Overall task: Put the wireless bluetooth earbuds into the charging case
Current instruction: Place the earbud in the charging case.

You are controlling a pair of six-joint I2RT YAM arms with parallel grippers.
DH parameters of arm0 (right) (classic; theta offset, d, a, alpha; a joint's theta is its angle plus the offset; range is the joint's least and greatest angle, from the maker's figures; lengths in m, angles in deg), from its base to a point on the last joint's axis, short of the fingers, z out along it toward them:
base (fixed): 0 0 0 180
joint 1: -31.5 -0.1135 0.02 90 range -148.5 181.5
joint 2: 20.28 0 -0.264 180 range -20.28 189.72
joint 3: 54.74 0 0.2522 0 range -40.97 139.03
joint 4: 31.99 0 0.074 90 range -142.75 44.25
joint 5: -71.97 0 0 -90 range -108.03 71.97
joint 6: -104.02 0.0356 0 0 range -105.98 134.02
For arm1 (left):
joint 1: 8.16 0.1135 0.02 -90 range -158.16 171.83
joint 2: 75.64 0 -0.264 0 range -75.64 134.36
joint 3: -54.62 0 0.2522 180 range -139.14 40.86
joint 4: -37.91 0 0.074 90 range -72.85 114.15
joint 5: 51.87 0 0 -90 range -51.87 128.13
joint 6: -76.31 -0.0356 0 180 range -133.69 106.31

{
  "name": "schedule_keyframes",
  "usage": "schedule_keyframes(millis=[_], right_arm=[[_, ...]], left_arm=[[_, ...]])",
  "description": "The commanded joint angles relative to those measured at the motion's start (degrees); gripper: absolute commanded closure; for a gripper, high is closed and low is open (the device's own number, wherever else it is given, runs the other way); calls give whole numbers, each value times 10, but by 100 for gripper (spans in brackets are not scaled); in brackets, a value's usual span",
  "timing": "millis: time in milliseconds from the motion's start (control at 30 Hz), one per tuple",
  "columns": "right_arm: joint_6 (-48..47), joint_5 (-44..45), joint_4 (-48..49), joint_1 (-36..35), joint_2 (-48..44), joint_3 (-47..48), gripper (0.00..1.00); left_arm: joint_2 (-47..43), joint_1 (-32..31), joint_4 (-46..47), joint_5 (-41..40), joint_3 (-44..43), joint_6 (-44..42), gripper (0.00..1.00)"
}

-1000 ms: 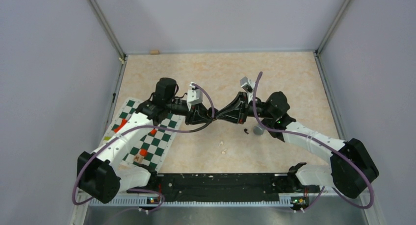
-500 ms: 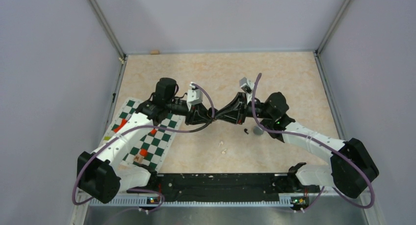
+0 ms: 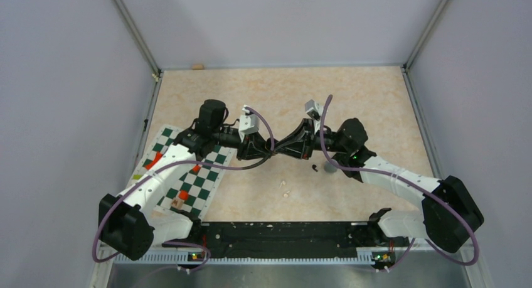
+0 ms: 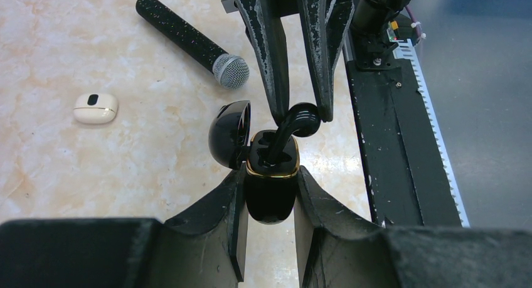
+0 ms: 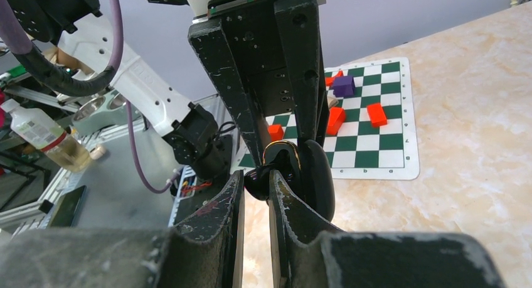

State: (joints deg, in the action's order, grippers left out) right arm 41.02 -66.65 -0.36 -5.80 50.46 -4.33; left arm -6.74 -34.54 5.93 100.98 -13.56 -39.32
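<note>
My left gripper is shut on the black charging case, held above the table with its gold rim up and its lid open to the left. My right gripper comes in from the far side, shut on a black earbud whose stem reaches down into a case slot. In the right wrist view the earbud sits between my fingertips, against the case. In the top view both grippers meet mid-table. Another black earbud and two white earbuds lie on the table.
A black microphone with a silver head lies beyond the case; its head also shows in the top view. A closed white case lies to the left. A chessboard mat with red blocks covers the left side.
The right arm has edged slightly toward the left gripper. Both grips are unchanged.
</note>
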Motion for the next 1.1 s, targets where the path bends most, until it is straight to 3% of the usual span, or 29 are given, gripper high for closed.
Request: schedule_keyframes(millis=[0,667,1067], right_arm=[[-10,6,10,-13,8,30,91],[-36,34,-26,-22,20,39,90],[-52,95,-61,-23,16,49,84]], left_arm=[[-7,-3,17,25,1,-2,100],[-17,-4,1,34,1,-22,100],[-19,-3,-9,41,0,-31,100]])
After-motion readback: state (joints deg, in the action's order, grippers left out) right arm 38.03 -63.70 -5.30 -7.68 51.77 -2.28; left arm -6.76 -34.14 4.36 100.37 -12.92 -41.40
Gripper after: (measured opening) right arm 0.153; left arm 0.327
